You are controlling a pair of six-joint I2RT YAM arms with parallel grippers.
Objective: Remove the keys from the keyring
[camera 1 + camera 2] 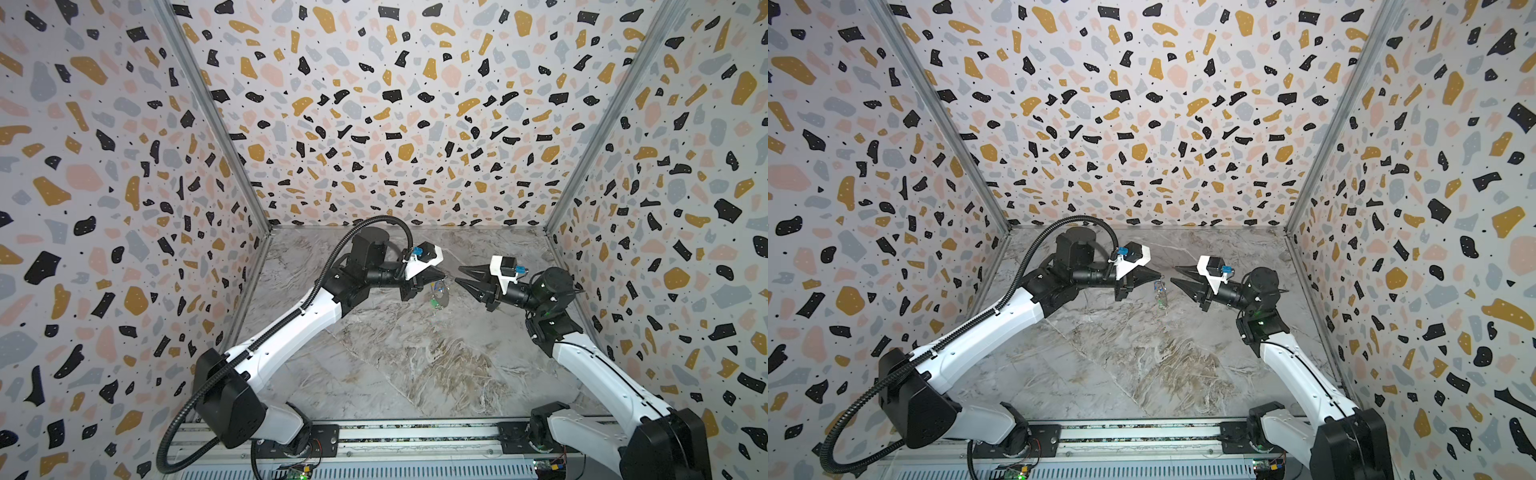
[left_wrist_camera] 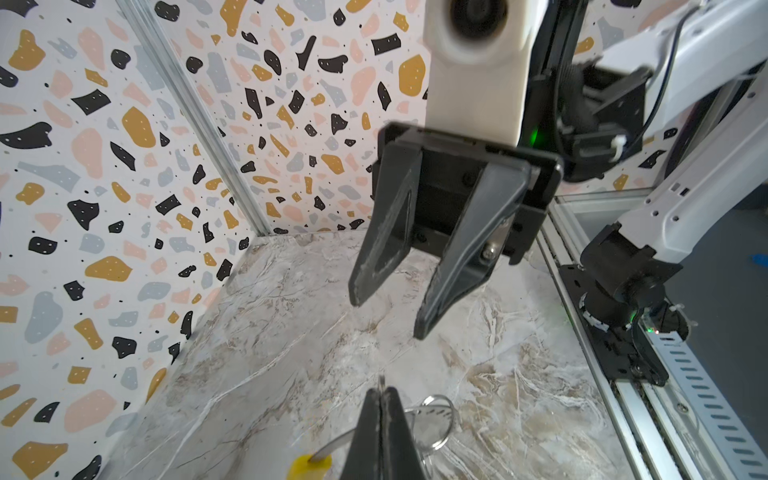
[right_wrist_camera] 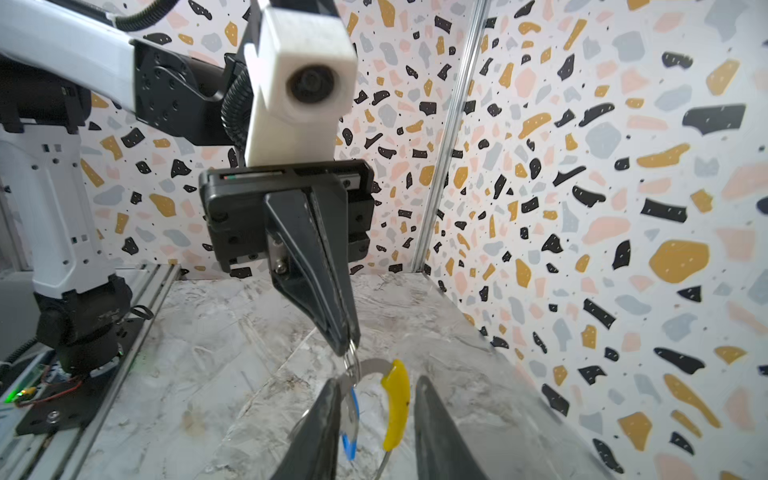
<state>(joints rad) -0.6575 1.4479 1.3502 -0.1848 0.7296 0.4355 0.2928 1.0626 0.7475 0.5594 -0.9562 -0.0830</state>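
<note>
The left fingers [image 1: 443, 275] were pinched shut on the top of the keyring [image 3: 397, 399]. It hung below them toward the surface [image 1: 415, 365], long axis near vertical, with the keys [image 3: 350, 436] dangling beside its yellow sleeve. The right fingers [image 1: 467, 272], narrowly parted and empty, pointed at it from just beside, with open room all around.

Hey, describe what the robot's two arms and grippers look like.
The left arm and right arm have white shells with black joints. The left gripper and right gripper are black, each with two tapered, pointed fingers. Each carries a white camera block with a blue plug. A black ribbed hose follows the left arm.
</note>
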